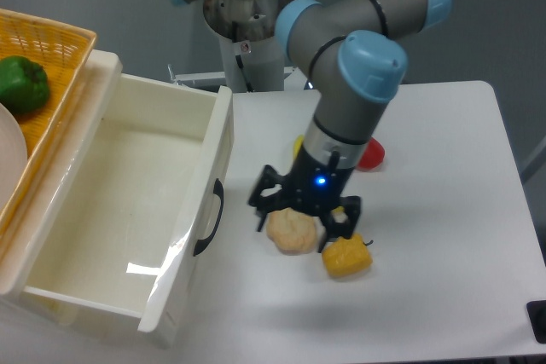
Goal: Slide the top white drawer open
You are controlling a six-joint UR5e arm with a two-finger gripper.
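Robotics lab: UR5e arm (358,83) on pedestal, white table (444,210), toy food

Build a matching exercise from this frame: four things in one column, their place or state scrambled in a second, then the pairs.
1. top white drawer
2. green pepper
3. end effector
4. yellow pepper

A. in the woven basket
B. above the pale round item
C. pulled out, nothing inside
D. on the table, right of the pale item

Pairs: 1-C, 2-A, 3-B, 4-D
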